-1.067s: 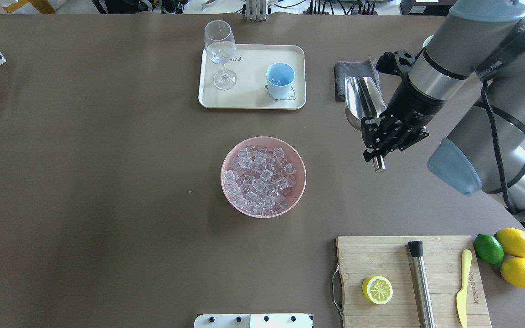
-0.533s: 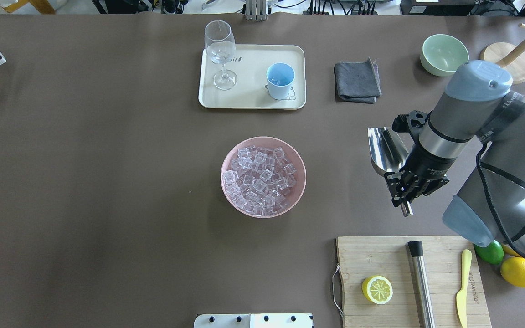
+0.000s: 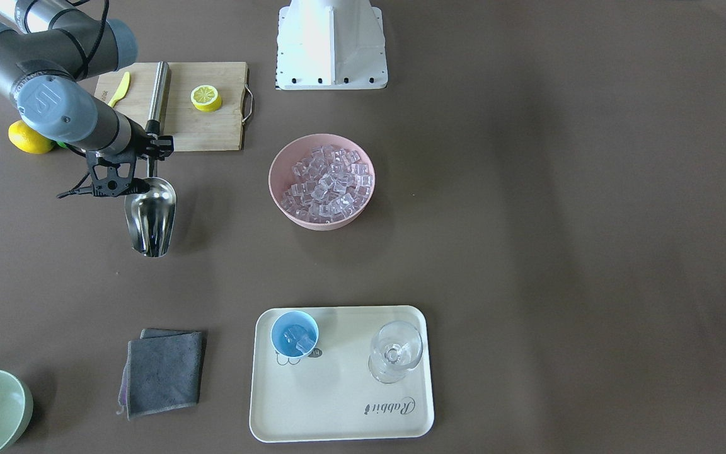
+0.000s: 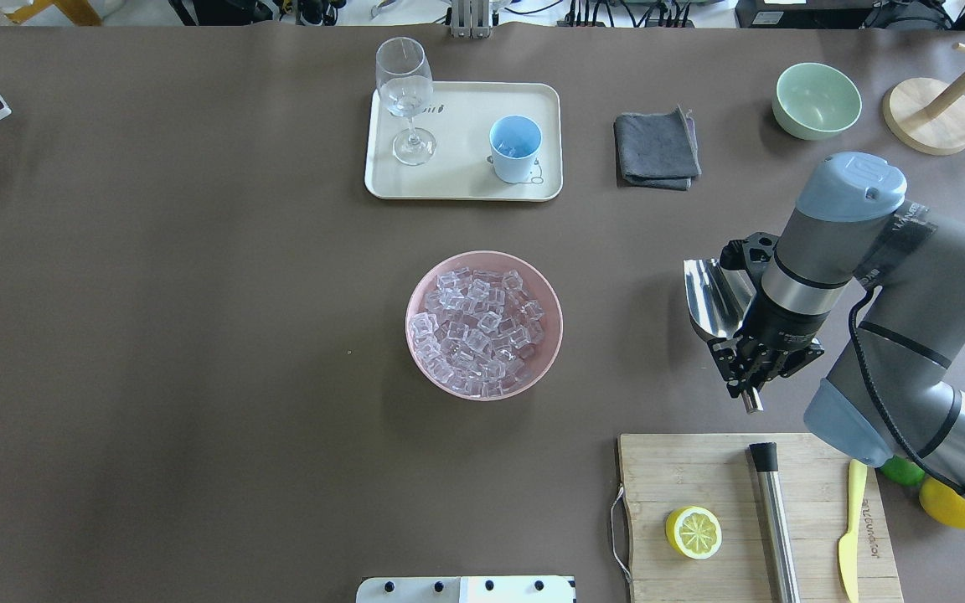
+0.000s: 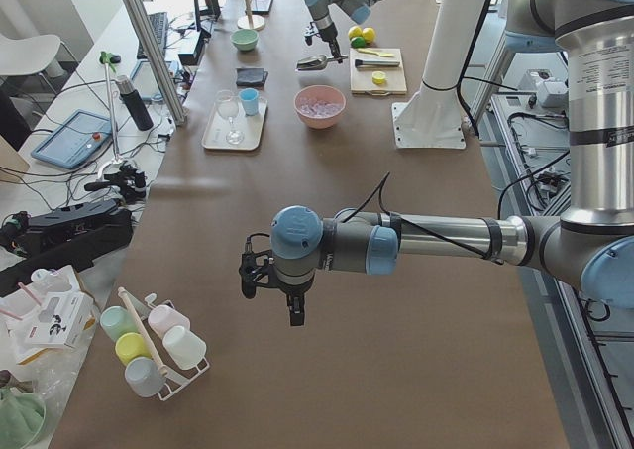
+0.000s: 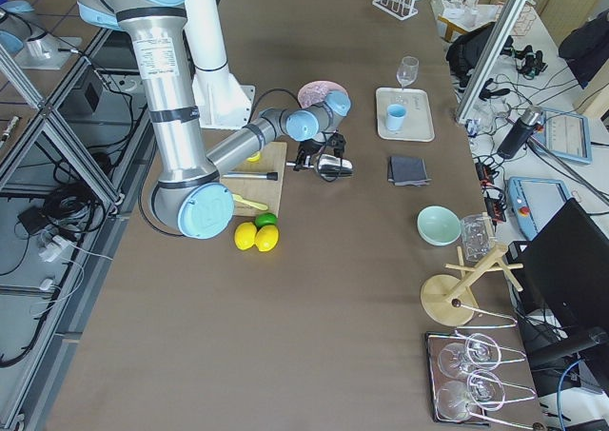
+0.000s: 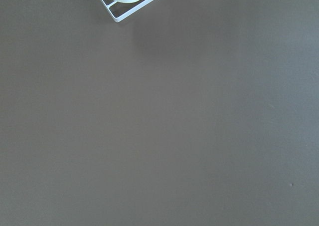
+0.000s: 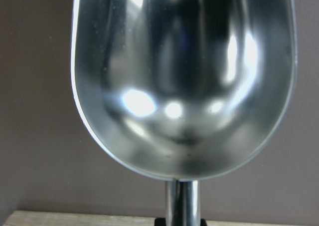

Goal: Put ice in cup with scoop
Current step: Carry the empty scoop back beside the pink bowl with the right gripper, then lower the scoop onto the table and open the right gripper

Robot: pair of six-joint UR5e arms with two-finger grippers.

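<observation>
While the right hand (image 4: 748, 381) clamps the scoop (image 4: 710, 297) by its handle, the cup (image 4: 515, 149) (on the tray (image 4: 466, 180)) holds ice (image 3: 300, 342).

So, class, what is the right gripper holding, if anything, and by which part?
The right gripper holds the scoop by its thin straight handle, behind the trough, which is empty.

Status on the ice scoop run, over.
Right gripper shut on scoop handle, trough empty. Left gripper far off, state unreadable. Cup holds some ice; pink bowl full. Nothing between scoop and bowl.
</observation>
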